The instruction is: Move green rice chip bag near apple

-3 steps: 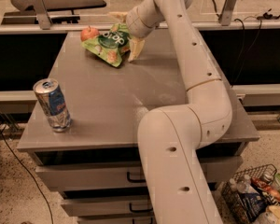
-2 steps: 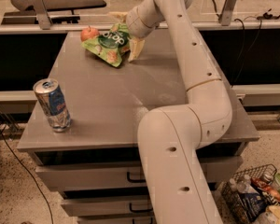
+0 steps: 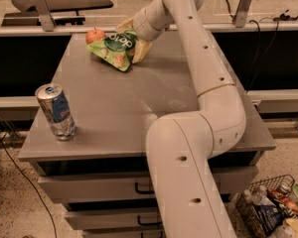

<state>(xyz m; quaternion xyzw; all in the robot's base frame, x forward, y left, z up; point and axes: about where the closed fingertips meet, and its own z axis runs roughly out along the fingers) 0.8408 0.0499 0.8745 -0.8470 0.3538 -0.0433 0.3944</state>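
Observation:
The green rice chip bag [image 3: 115,47] lies at the far left of the grey table [image 3: 154,98], its dark green circle with white letters facing up. The red-orange apple [image 3: 95,35] sits right beside the bag's far left corner, touching or almost touching it. My gripper [image 3: 135,37] is at the bag's right edge, at the end of the white arm that reaches over the table from the front. The bag and the wrist hide only small parts of the fingers.
A blue-and-silver drink can [image 3: 55,111] stands upright near the table's front left corner. Drawers sit under the tabletop. A wire basket [image 3: 275,209] with bottles and packets stands on the floor at the lower right. A counter runs behind the table.

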